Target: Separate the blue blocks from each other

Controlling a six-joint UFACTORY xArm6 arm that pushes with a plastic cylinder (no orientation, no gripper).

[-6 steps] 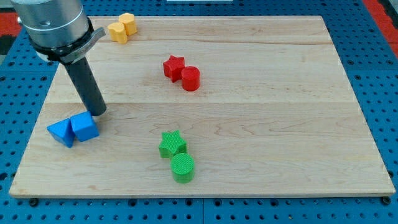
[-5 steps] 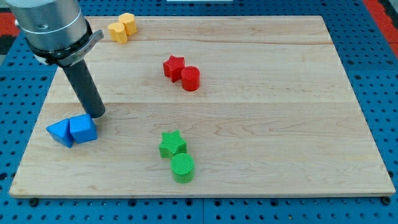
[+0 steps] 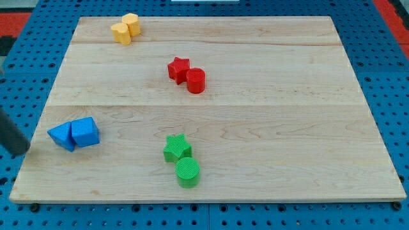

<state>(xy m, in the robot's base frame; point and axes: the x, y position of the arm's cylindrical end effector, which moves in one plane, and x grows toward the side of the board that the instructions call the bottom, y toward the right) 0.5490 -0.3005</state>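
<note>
Two blue blocks sit touching at the view's left on the wooden board [image 3: 255,128]: a blue cube-like block [image 3: 85,132] and a blue wedge-like block [image 3: 62,136] on its left. My rod enters at the view's far left edge, and my tip [image 3: 20,153] is off the board's left edge, left of and slightly below the blue blocks, apart from them.
Two yellow blocks [image 3: 126,28] touch at the view's top left. A red star [image 3: 178,68] touches a red cylinder [image 3: 195,81] near the middle top. A green star [image 3: 176,148] touches a green cylinder [image 3: 188,172] at the lower middle.
The arm has swung from above the blue blocks to the view's far left, off the board. The blue blocks stay together, nearly unmoved.
</note>
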